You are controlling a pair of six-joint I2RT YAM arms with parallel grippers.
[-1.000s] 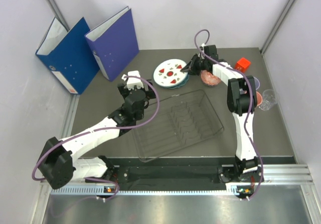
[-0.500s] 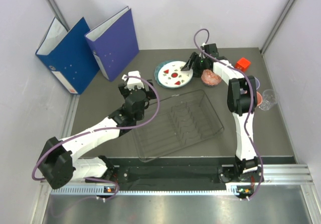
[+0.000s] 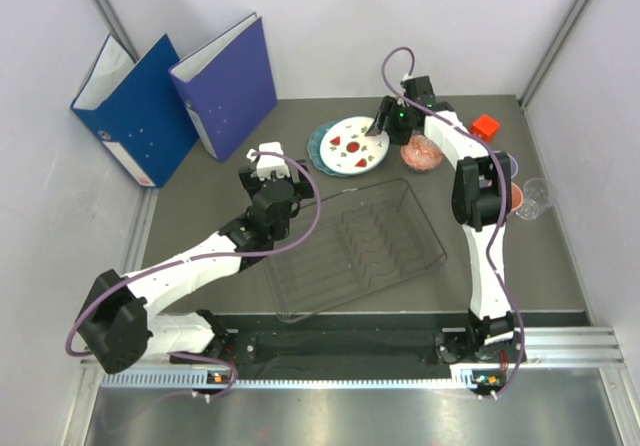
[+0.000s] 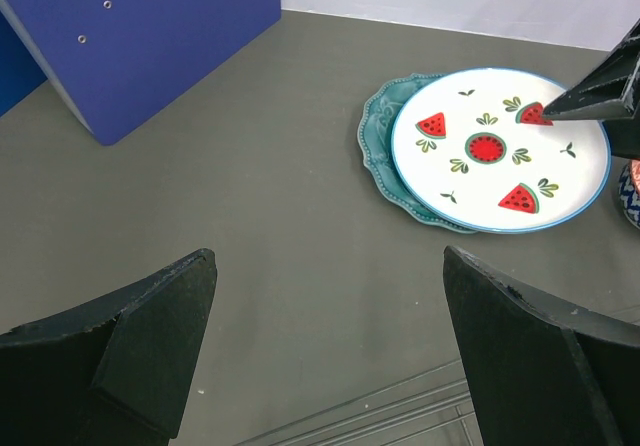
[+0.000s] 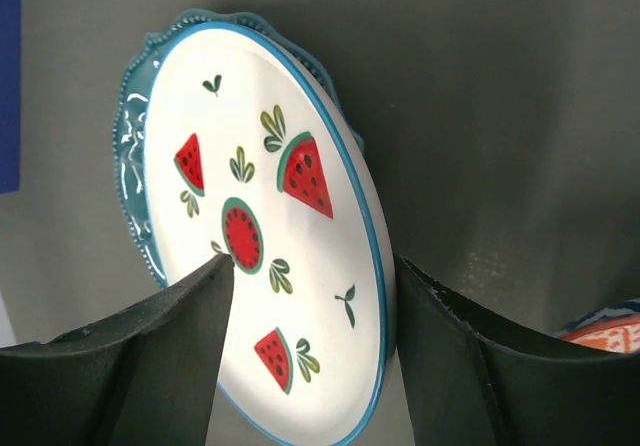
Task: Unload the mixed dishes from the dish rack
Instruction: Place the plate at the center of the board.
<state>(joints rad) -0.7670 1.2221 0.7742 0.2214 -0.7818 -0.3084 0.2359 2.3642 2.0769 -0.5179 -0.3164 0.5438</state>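
Note:
The white plate with red-green watermelon marks (image 3: 355, 148) lies on the teal plate (image 3: 320, 146) on the table behind the dish rack (image 3: 350, 246); both also show in the left wrist view (image 4: 500, 151) (image 4: 385, 136). My right gripper (image 3: 383, 126) is open, its fingers straddling the white plate's (image 5: 310, 256) right rim in the right wrist view (image 5: 312, 261). My left gripper (image 3: 268, 166) is open and empty over bare table (image 4: 327, 256) by the rack's far-left corner. The rack of thin wire holds no dishes. The small red-patterned bowl (image 3: 422, 153) sits right of the plates.
Two blue binders (image 3: 170, 96) stand at the back left. A small red block (image 3: 485, 126) sits at the back right. A salmon-pink cup (image 3: 516, 196) and a clear glass (image 3: 537, 196) stand by the right arm, near the right wall.
The white plate has shifted a little right, uncovering the teal plate's left rim. My right gripper has drawn back a little along the plate's right rim. The left arm has barely moved.

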